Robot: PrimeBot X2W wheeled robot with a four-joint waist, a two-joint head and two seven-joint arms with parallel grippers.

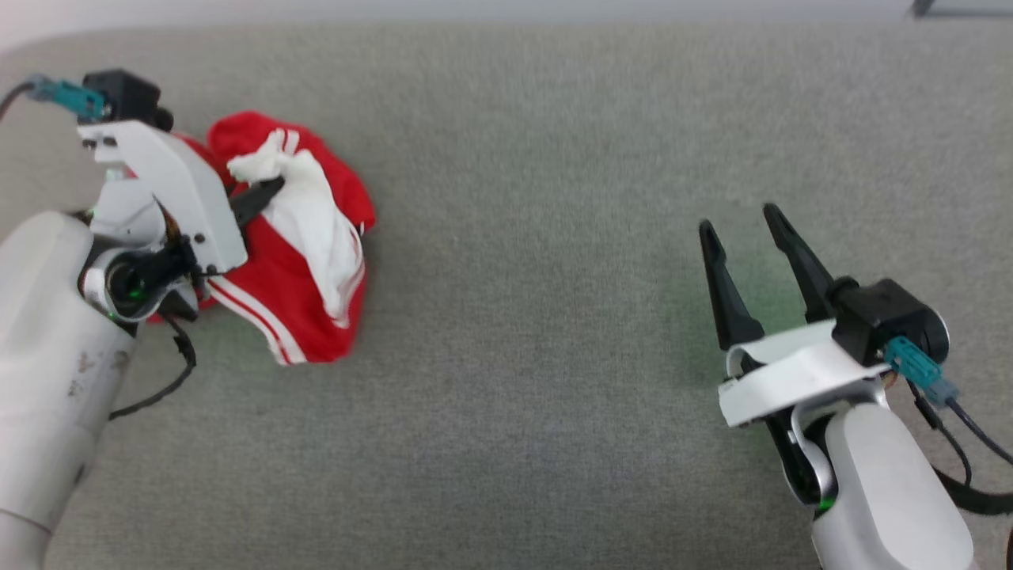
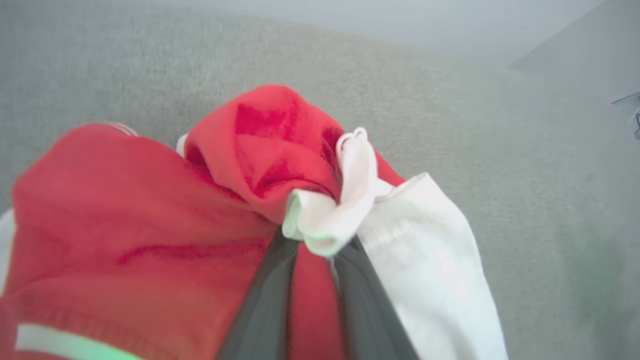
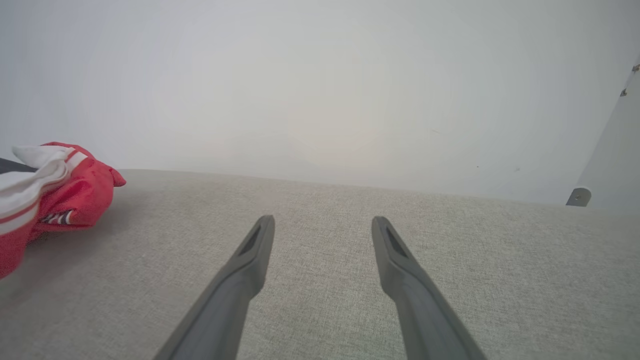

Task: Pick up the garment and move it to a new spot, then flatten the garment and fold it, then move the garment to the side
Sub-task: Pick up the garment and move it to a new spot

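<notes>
The garment (image 1: 305, 269), a crumpled red T-shirt with white sleeves and striped trim, lies bunched at the left of the grey cloth surface (image 1: 554, 317). My left gripper (image 1: 265, 194) is down on its top. In the left wrist view the two dark fingers (image 2: 270, 300) stand close together with red cloth between them and a white sleeve fold (image 2: 330, 220) pinched at their tips (image 2: 317, 245). My right gripper (image 1: 737, 222) hovers open and empty at the right, far from the shirt. In the right wrist view the garment (image 3: 65, 195) sits at the left edge, beyond the right gripper's (image 3: 324, 222) spread fingers.
The grey cloth surface (image 3: 325, 280) reaches across the whole view and ends at a pale wall (image 3: 320, 90) behind. A dark object (image 1: 922, 6) shows at the far right corner. Black cables hang from both wrists.
</notes>
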